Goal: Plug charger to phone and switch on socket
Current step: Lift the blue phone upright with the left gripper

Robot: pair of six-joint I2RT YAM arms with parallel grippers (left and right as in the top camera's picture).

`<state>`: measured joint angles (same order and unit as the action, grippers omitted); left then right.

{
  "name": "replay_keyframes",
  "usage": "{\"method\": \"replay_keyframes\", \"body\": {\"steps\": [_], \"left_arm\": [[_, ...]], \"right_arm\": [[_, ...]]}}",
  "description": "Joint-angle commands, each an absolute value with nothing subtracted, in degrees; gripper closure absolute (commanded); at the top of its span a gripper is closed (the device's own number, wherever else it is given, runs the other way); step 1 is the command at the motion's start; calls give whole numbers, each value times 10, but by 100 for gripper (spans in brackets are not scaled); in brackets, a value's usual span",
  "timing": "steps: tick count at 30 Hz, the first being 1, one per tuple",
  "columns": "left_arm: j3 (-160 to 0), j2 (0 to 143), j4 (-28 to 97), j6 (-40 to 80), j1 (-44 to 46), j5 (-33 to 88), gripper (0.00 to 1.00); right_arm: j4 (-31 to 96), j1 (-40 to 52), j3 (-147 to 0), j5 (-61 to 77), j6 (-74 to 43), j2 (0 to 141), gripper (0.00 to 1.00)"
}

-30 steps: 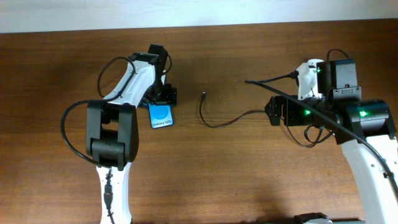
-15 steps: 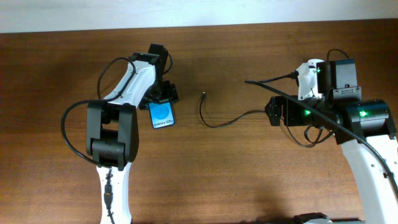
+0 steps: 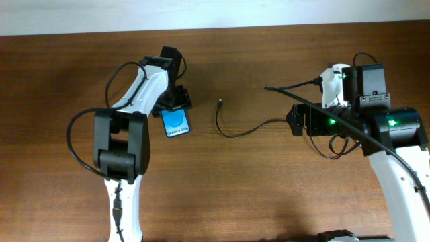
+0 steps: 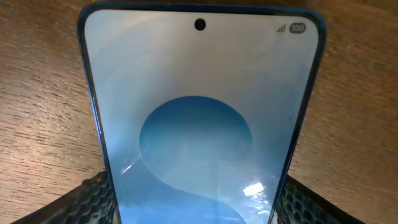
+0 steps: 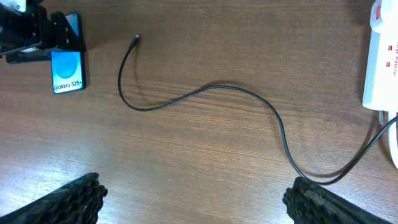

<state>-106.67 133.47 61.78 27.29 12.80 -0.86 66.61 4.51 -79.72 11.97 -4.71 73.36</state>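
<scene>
Gripping the phone [image 3: 176, 124] by its long edges, the left gripper [image 3: 174, 102] holds its long axis nearly front-to-back, slightly skewed; the right gripper [image 5: 196, 202] stands wide open.

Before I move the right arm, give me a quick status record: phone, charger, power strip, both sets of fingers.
phone: Galaxy S25+, screen lit
left fingers: shut on the phone's two long edges
charger tip: lying free on the table, apart from the phone, not plugged in
charger cable: loose curve across the wood, running toward the power strip side
power strip: white, at the right wrist view's right edge; switch state too small to tell
right fingers: spread open, holding nothing
</scene>
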Motion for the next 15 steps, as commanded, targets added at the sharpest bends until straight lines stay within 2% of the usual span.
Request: {"method": "replay_keyframes", "body": {"steps": [1, 7, 9, 11, 13, 14, 15], "left_arm": [[-1121, 1350, 640, 278, 130, -13, 25], [-1232, 1350, 709, 278, 130, -13, 27], [-1259, 1350, 724, 278, 130, -10, 33], [-1286, 1350, 735, 278, 130, 5, 43], [-1309, 1350, 741, 278, 130, 35, 62], [-1319, 1350, 742, 278, 129, 55, 75], [-1326, 1350, 743, 278, 129, 70, 81]], "right_arm": [[662, 49, -809, 125, -49, 735, 2], [652, 49, -809, 125, -50, 735, 1], [644, 49, -809, 130, -50, 735, 1], [635, 49, -809, 140, -50, 735, 2], [626, 49, -809, 150, -56, 735, 2], [621, 49, -809, 150, -71, 735, 2], [618, 49, -809, 150, -81, 735, 2]]}}
